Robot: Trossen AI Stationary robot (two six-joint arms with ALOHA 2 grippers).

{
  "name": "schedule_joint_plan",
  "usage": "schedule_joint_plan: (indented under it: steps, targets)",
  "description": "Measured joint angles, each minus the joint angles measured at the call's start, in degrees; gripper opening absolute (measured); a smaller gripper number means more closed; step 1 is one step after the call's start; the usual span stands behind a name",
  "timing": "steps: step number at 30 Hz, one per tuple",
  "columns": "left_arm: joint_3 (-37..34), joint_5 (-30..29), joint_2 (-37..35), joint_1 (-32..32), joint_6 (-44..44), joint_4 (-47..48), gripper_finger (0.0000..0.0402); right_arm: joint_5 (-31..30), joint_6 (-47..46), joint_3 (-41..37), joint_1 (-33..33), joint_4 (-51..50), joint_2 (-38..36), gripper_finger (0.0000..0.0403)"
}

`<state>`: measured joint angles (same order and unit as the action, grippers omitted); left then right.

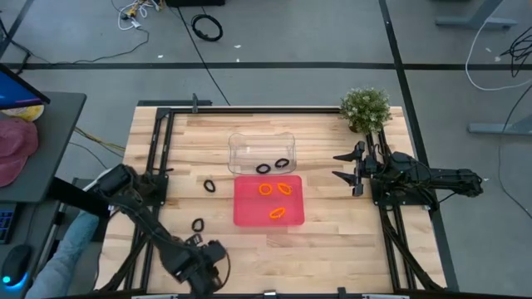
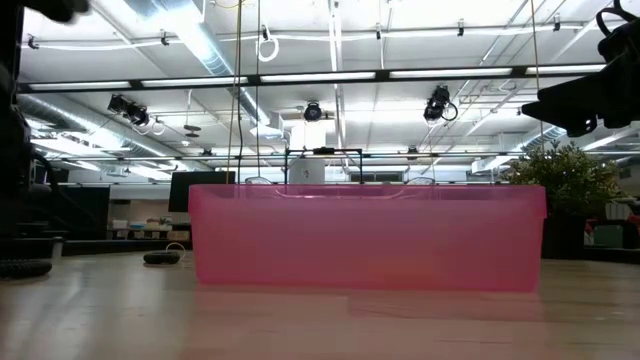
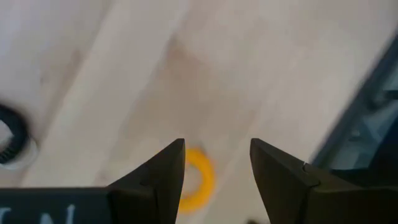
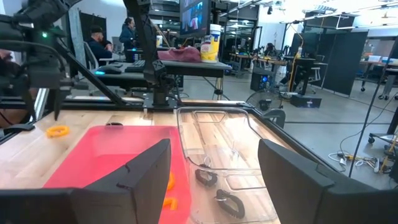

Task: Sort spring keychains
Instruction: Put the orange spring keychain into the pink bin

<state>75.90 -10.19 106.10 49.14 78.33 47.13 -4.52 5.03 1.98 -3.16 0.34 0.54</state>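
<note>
The red tray holds three orange spring keychains. The clear tray behind it holds two black ones. Two more black keychains lie on the wood left of the red tray. My left gripper is open near the table's near edge, pointing down. A fourth orange keychain lies flat on the wood just under its fingers, partly behind one finger. My right gripper waits open at the right, level, facing both trays.
A potted plant stands at the far right corner, just behind my right arm. Black frame rails run along the table's left and right sides. In the low view the red tray's wall fills the middle. Bare wood lies near the table's near edge.
</note>
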Motion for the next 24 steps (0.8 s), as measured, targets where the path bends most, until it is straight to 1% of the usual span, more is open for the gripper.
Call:
schedule_joint_plan:
  steps: [2, 5, 9, 11, 13, 15, 18, 21, 24]
  targets:
    - [0.3, -0.49, -0.02, 0.94, 0.9, -0.03, 0.0188, 0.01, -0.01, 0.0, 0.0, 0.0, 0.0, 0.0247]
    - [-0.01, -1.64, -0.03, 2.27, 3.18, 2.42, 0.0188, 0.0, 0.01, 0.0, 0.01, 0.0, -0.01, 0.0247]
    - [-2.81, -1.7, -0.04, 3.58, 7.73, 1.98, 0.0188, -0.01, 0.01, 0.0, 0.02, 0.0, -0.02, 0.0247]
    - [-4.88, -0.95, -0.07, 3.98, 9.28, 0.96, 0.0188, 0.01, 0.01, 0.0, 0.02, 0.02, 0.0, 0.0247]
    - [-7.98, 1.06, -0.09, 4.23, 11.26, -1.17, 0.0188, -0.01, 0.01, 0.0, 0.01, 0.02, -0.02, 0.0247]
    - [-11.33, 2.99, -0.09, 3.97, 11.15, -6.26, 0.0188, -0.01, -0.01, 0.0, 0.0, 0.0, 0.0, 0.0247]
    - [-15.91, 4.3, -0.91, 3.16, 11.06, -12.51, 0.0188, 0.01, 0.01, 0.0, 0.02, 0.02, 0.0, 0.0247]
    - [-17.31, 5.77, -1.03, 2.03, 11.47, -13.23, 0.0188, 0.0, 0.01, 0.0, 0.02, -0.04, -0.01, 0.0247]
    - [-16.21, 6.12, -0.66, 0.89, 11.55, -10.47, 0.0182, 0.01, 0.0, 0.0, 0.0, -0.02, 0.0, 0.0247]
